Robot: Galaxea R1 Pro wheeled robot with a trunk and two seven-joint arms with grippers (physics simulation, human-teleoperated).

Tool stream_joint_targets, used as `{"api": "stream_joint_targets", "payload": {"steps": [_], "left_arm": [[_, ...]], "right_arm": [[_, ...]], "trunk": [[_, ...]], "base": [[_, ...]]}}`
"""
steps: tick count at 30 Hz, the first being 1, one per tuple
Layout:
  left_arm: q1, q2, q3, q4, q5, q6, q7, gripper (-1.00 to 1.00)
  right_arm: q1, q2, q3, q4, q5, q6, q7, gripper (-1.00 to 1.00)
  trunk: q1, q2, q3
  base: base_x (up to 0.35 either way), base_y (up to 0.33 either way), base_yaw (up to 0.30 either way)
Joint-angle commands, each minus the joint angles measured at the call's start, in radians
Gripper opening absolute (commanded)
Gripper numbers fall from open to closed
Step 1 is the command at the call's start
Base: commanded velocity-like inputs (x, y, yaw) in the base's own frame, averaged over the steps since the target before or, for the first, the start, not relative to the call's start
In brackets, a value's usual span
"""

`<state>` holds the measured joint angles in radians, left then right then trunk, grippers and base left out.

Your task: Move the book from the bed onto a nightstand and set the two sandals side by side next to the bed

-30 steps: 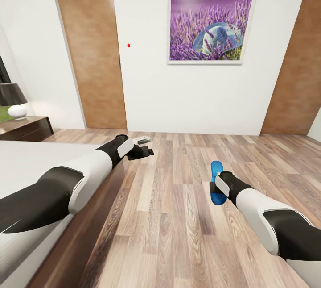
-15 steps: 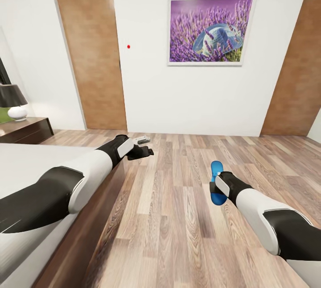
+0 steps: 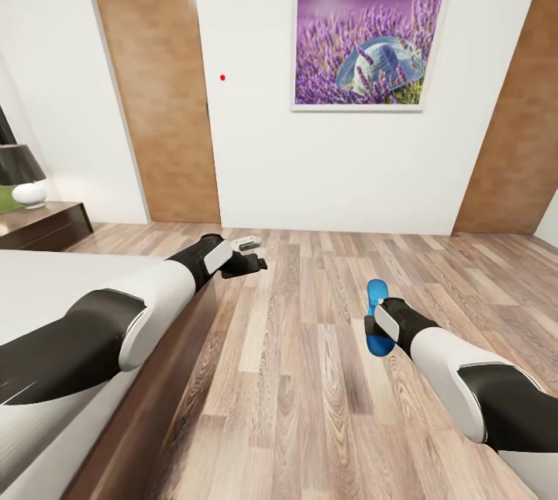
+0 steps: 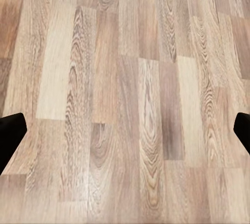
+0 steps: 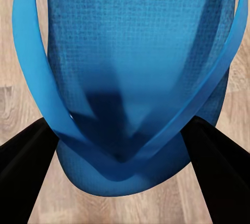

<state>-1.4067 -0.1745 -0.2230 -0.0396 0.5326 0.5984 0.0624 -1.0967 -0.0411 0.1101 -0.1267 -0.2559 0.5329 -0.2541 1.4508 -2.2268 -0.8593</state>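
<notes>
Room: white wall ahead with a lavender picture (image 3: 367,48), a wooden door (image 3: 155,89) at its left and a second brown door panel (image 3: 515,128) at its right; wood-plank floor (image 3: 310,376) between.
Bed: the bed (image 3: 46,283) lies along the left side, off-white mattress over a dark brown frame; the left arm reaches out above its floor-side edge.
Beyond the bed: a dark wooden nightstand (image 3: 46,225) stands by the far wall, carrying a lamp (image 3: 23,174) with a black shade and a white base.
Left gripper: the left gripper (image 3: 252,252) hangs over the floor just past the bed's corner; in the left wrist view its fingers (image 4: 10,135) stand wide apart at both edges, nothing but planks between them.
Sandal: a bright blue sandal (image 3: 377,318) is off the floor, in front of the right arm, well apart from the bed.
Right gripper: the right gripper (image 5: 125,146) is clamped on the sandal, its dark fingers (image 5: 26,172) pressing at either side near where the toe straps meet.
Head view: the right wrist hides the clamped part of the sandal, showing blue above and below it.
Right wrist view: the textured sole and both straps (image 5: 31,73) show close up, floor behind.
</notes>
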Motion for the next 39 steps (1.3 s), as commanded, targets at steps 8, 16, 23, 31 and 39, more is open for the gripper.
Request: {"api": "stream_joint_targets", "payload": {"steps": [8, 16, 23, 31, 39], "left_arm": [[-0.001, 0.0, -0.006, -0.002, 0.01, 0.006, 0.007, 1.0], [0.0, 0.0, -0.006, 0.003, 0.009, 0.006, 0.006, 1.0], [0.024, 0.0, -0.006, 0.045, -0.024, 0.0, 0.005, 1.0], [0.139, 0.0, -0.006, 0.057, -0.149, -0.095, 0.005, 1.0], [0.226, 0.001, -0.006, 0.057, -0.179, -0.153, 0.004, 1.0]], "right_arm": [[0.0, -0.001, 0.008, -0.002, -0.011, 0.006, -0.005, -1.0], [0.0, -0.001, 0.009, -0.002, -0.01, 0.006, -0.004, -1.0], [0.0, 0.0, 0.01, -0.002, -0.009, 0.006, -0.003, -1.0], [0.031, 0.0, 0.01, 0.028, -0.01, -0.01, -0.002, -1.0], [0.08, -0.001, 0.01, 0.049, -0.009, -0.12, -0.002, -1.0]], "trunk": [[-0.031, 0.056, 0.016], [-0.062, 0.112, 0.041], [-0.088, 0.161, 0.063], [-0.119, 0.217, 0.088], [-0.15, 0.273, 0.113]], "base": [[0.0, 0.0, 0.0], [0.0, 0.0, 0.0], [0.0, 0.0, 0.0], [0.0, 0.0, 0.0], [0.0, 0.0, 0.0]]}}
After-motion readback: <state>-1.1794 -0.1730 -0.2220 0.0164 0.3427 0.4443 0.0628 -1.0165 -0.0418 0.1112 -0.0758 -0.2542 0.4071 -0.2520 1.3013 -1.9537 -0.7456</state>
